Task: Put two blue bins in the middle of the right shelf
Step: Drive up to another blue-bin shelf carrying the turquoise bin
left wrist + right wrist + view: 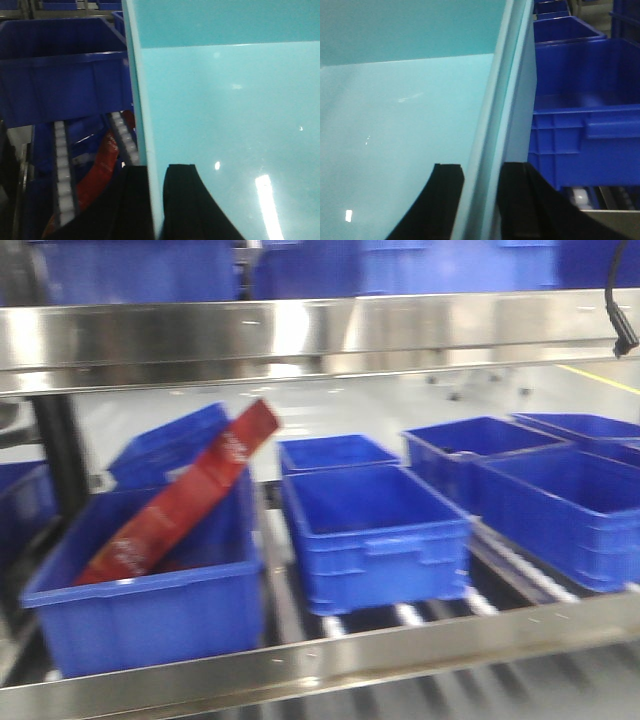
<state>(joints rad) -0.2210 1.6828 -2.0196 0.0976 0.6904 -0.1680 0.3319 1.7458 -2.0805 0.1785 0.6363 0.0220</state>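
Teal bin wall clamped btwn both grippers' jaws

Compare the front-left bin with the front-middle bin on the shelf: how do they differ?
The left bin holds a red box leaning out over its rim; the middle bin looks empty. The left bin sits nearer the shelf's front edge; the middle bin sits farther back. Both are blue, open-topped plastic.

Several open blue plastic bins are carried on a stainless steel roller shelf, the leftmost bin at its front-left corner.
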